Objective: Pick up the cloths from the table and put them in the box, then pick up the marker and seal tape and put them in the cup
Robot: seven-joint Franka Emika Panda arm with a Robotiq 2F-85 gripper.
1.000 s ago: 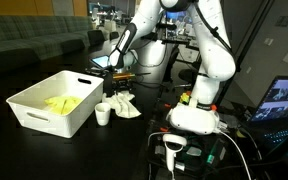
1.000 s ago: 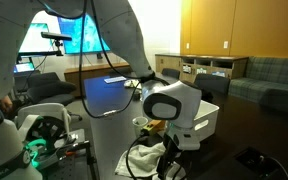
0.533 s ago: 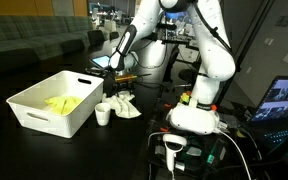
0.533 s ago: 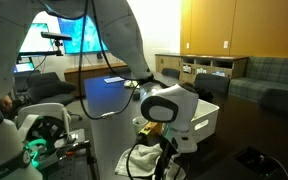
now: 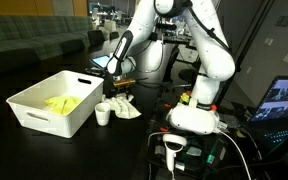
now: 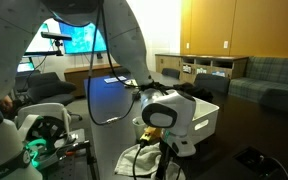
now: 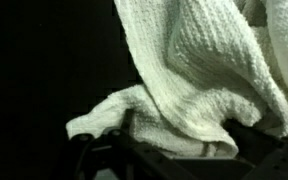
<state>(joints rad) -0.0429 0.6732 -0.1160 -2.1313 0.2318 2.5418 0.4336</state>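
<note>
1. In the wrist view, a coarse-knit white cloth (image 7: pixel 199 75) fills most of the picture. Its folds lie behind the dark fingers (image 7: pixel 102 158) at the lower edge.
2. The fingers are spread, not pressed together or pinching the knit.
3. In an exterior view the arm reaches down, with the fingers over the crumpled white cloth (image 5: pixel 125 106) on the dark desk (image 5: pixel 24 140). They sit at the cloth's top edge, but the gap between them is too small to make out.
4. A small white cup (image 5: pixel 102 114) stands upright just beside that cloth, between it and the box (image 5: pixel 34 108).
5. The box is white and open at the top, and a yellow cloth (image 5: pixel 62 103) lies inside it.
6. In an exterior view, the white cloth (image 6: pixel 134 165) lies low on the desk under the arm's end, with the box (image 6: pixel 210 118) behind it.
7. Farther off, a laptop (image 5: pixel 282 100) glows at the picture's edge; what is on its screen is too small to read.
</note>
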